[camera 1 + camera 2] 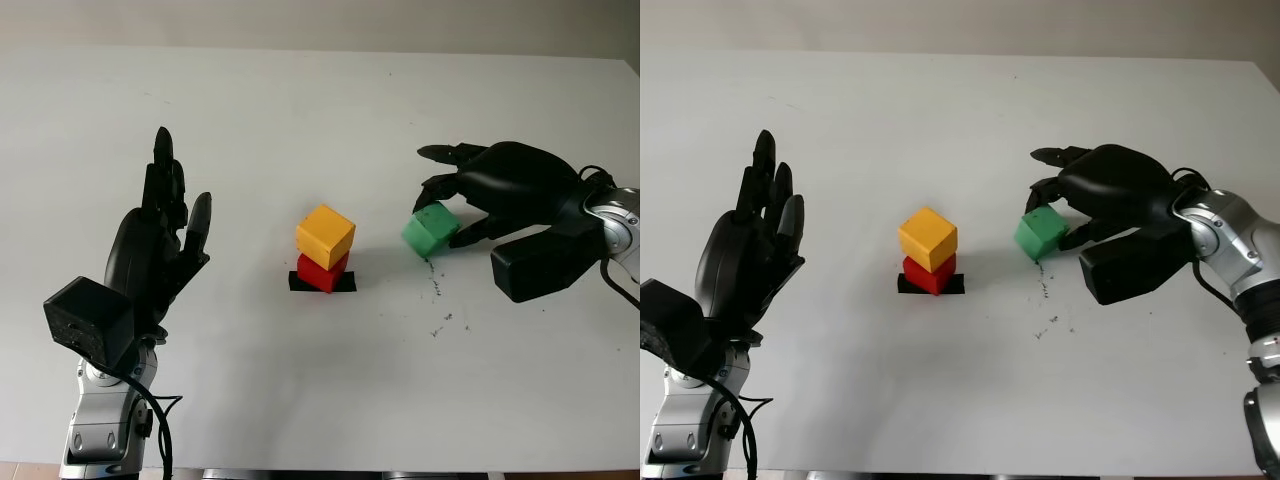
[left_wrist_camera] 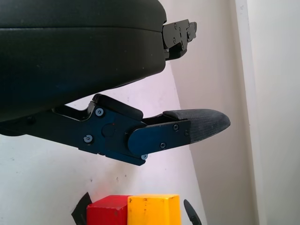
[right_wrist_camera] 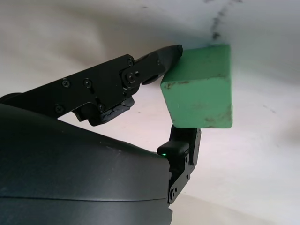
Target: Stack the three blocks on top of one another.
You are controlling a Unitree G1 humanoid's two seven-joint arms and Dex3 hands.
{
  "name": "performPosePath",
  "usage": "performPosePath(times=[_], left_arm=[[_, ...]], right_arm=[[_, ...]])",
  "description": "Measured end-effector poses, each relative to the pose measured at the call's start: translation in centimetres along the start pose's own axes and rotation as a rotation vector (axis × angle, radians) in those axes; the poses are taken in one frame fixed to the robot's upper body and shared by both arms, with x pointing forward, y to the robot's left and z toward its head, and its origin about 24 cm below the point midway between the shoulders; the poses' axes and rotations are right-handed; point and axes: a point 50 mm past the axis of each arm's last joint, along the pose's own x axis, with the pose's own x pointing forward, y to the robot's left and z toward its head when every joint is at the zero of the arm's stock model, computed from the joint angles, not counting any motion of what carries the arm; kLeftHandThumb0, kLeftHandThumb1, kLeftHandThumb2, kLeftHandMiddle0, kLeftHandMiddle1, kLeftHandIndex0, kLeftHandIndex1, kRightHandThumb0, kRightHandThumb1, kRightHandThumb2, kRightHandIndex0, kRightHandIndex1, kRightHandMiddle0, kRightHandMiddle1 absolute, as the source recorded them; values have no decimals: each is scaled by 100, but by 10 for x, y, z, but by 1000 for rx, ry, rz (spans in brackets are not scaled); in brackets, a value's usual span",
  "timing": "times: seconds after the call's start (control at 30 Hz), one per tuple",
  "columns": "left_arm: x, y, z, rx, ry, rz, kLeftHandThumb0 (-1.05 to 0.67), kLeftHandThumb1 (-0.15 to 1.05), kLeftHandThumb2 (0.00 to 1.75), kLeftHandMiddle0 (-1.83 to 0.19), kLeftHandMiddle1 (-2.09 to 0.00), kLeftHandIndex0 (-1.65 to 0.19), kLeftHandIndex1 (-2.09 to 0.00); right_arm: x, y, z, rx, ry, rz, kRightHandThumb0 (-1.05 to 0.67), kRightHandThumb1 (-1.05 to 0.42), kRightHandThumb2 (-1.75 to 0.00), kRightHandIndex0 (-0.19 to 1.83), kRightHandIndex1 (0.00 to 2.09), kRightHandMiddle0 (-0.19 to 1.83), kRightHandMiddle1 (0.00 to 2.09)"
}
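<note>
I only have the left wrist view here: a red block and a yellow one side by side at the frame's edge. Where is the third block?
Observer: The green block is right of the stack, gripped in the right hand.
Operator: Is yellow actually on red?
Observer: Yes, the yellow block sits on the red block, turned a little off square.
Operator: And the left hand?
Observer: The left hand is open, raised left of the stack, holding nothing.

white table (image 1: 300,90) — pale wall (image 1: 320,22) behind
</note>
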Motion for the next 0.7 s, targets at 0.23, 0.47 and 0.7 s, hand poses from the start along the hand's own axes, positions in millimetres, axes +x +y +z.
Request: performPosePath(times=[0.23,0.47,0.7], left_arm=[[0,0,0,-5,0,0,-69,105,56,19,0,19,0],[0,0,0,-5,-6,-1,-68,105,57,19,0,19,0],[0,0,1,-9,-6,1,-68,105,55,19,0,19,0]], right_arm=[[3,-2,3,76,-2,9,-47,-92,-5,20,5,40,102],[3,3,4,112,1,35,-41,-97,-6,22,6,42,120],[1,2,4,209,-10,16,-39,-98,-5,24,6,38,134]])
